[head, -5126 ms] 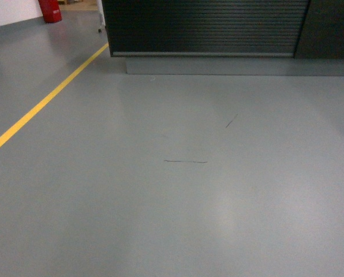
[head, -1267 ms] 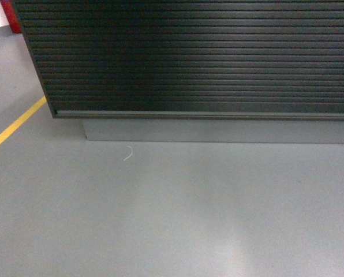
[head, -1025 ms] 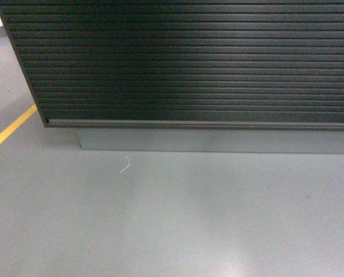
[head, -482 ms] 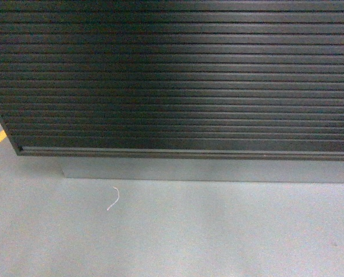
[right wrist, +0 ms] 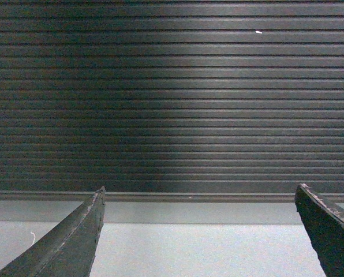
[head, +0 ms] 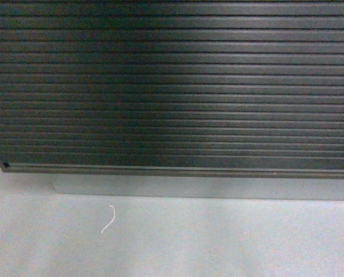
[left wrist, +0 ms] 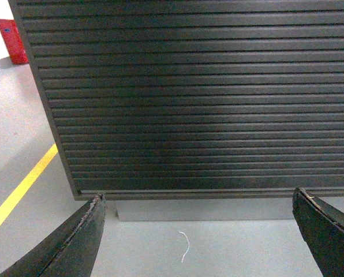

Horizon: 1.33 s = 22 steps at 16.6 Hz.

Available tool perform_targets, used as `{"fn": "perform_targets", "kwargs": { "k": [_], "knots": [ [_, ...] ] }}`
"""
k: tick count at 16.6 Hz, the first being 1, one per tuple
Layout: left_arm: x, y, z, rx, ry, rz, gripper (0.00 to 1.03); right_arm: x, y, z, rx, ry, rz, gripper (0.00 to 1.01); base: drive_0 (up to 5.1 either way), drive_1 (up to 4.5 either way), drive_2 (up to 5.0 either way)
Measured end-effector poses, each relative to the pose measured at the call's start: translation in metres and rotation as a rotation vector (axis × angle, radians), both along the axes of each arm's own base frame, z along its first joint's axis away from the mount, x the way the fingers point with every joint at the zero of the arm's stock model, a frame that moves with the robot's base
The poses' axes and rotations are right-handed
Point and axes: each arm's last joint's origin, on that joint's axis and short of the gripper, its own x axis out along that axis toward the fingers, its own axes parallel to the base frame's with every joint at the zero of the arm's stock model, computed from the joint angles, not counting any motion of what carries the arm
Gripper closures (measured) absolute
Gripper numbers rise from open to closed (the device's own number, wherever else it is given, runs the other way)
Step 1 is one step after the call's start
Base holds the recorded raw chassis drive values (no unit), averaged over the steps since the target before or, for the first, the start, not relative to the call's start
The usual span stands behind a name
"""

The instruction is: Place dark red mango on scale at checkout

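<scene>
Closer now: checkout [head: 172,86] fills your view ahead of both spread, empty grippers [left wrist: 198,231] [right wrist: 198,231]. Still approaching; mango, scale unseen, so look up next.

The ribbed front of the checkout [head: 172,86] walls off everything from 9 to 3 o'clock. Bare floor [head: 218,242] lies open toward 6 o'clock, apart from what looks like a thin white thread [head: 108,219] at 7.
</scene>
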Motion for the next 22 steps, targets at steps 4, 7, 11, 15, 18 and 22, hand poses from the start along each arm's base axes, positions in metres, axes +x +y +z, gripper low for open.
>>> {"fn": "perform_targets", "kwargs": {
  "k": [4,7,11,15,18,22],
  "knots": [
    [0.0,0.0,-0.0003,0.0,0.003,0.0,0.05,0.0,0.0,0.0,0.0,0.0,0.001,0.03,-0.1,4.17,-4.4],
    [0.0,0.0,-0.0003,0.0,0.003,0.001,0.05,0.0,0.0,0.0,0.0,0.0,0.0,0.03,-0.1,4.22,-4.3],
    [0.0,0.0,-0.0003,0.0,0.003,0.0,0.05,0.0,0.0,-0.0001,0.0,0.001,0.0,0.03,0.0,0.0,0.0],
    [0.0,0.0,-0.0002,0.0,0.002,0.0,0.05,0.0,0.0,-0.0001,0.0,0.001,0.0,0.03,0.0,0.0,0.0],
    [0.0,0.0,-0.0001,0.0,0.002,0.0,0.05,0.0,0.0,-0.0001,0.0,0.001,0.0,0.03,0.0,0.0,0.0],
    [0.0,0.0,-0.0002,0.0,0.002,0.0,0.05,0.0,0.0,-0.0001,0.0,0.001,0.0,0.03,0.0,0.0,0.0]
  ]
}}
